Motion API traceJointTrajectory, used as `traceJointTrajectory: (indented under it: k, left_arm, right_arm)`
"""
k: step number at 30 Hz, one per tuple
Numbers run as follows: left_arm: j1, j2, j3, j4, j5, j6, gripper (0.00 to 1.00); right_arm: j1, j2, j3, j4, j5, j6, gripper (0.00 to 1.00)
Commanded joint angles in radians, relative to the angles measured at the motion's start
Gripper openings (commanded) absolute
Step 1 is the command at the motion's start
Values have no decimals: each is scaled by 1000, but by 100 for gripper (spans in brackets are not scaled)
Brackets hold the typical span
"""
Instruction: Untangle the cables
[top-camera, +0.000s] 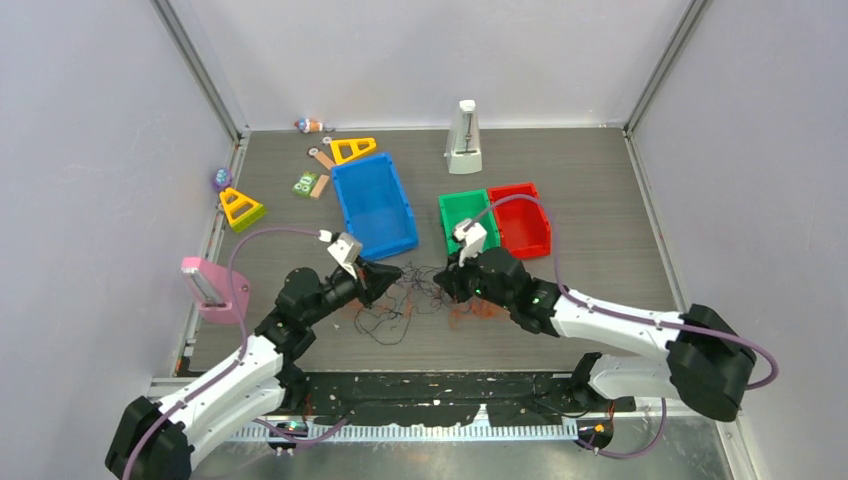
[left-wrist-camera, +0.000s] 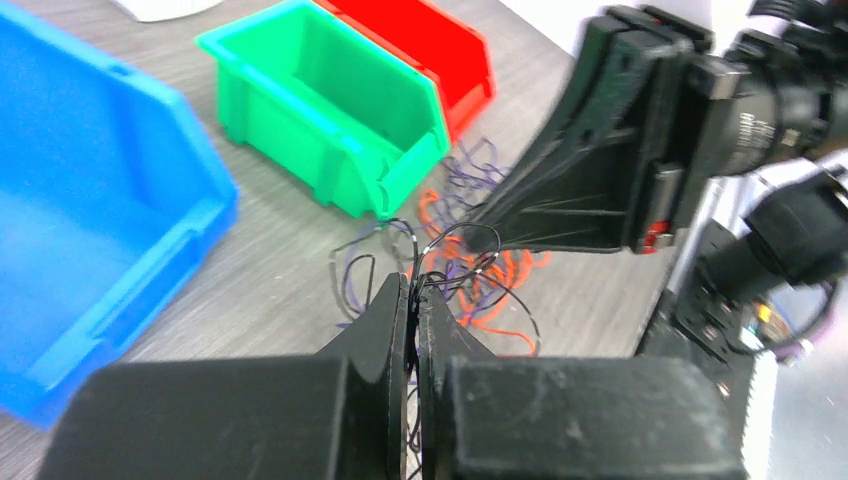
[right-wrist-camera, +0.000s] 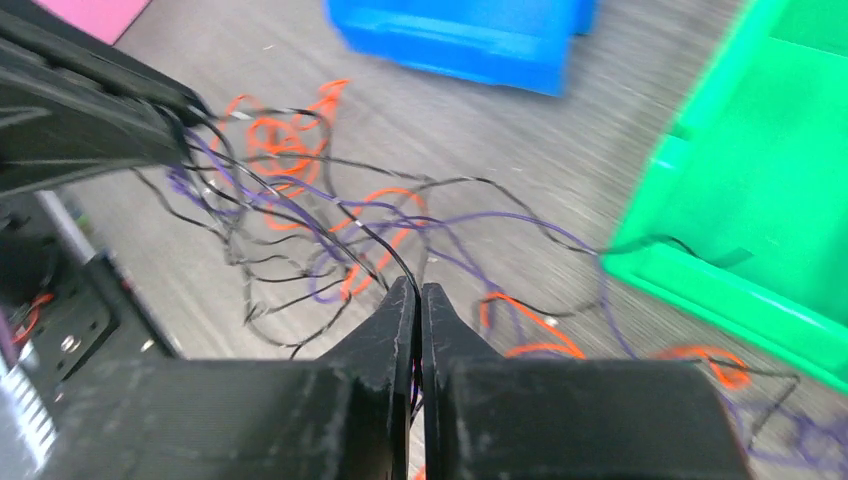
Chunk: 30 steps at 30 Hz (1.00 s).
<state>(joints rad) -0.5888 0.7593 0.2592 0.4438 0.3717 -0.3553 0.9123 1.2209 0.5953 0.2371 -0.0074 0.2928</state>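
The cables (top-camera: 418, 292) are a loose tangle of thin orange, purple and black wires on the dark table between my two grippers. My left gripper (top-camera: 392, 273) is shut on black strands at the tangle's left side; in the left wrist view its tips (left-wrist-camera: 414, 283) pinch black wire, with orange and purple loops (left-wrist-camera: 480, 270) beyond. My right gripper (top-camera: 447, 279) is shut on strands at the right side; in the right wrist view its tips (right-wrist-camera: 418, 290) clamp black wire, and the rest of the tangle (right-wrist-camera: 300, 210) stretches toward the left gripper (right-wrist-camera: 90, 110).
A blue bin (top-camera: 373, 204) stands just behind the left gripper. A green bin (top-camera: 463, 220) and a red bin (top-camera: 524, 217) stand behind the right one. A pink holder (top-camera: 213, 290) is at the left edge. Yellow triangles (top-camera: 241, 208), small toys and a white metronome (top-camera: 464, 139) sit farther back.
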Motion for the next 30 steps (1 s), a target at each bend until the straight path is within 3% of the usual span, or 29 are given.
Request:
traceJointTrajectory:
  k: [1,6,11,18,30]
  left_arm:
    - [3,-61,10,-94,-277,15,0]
    - [1,-139,-22,-146,-460,12,0]
    - [2,-186,-44,-156,-541,8,0]
    - [2,-184,-46,-153,-547,23,0]
    - [2,-160,-51,-120,-520,48,0]
  right_arm:
    - [-2,-165,-63,-94,368,108,6]
    - [-5,-412,-214,-278,772,276,5]
    - [-13,-699,-266,-585,998,519,5]
    - [-15,-884,-219,-853,1117,679,5]
    - [-15,-854,-133,-1021,1156,764,5]
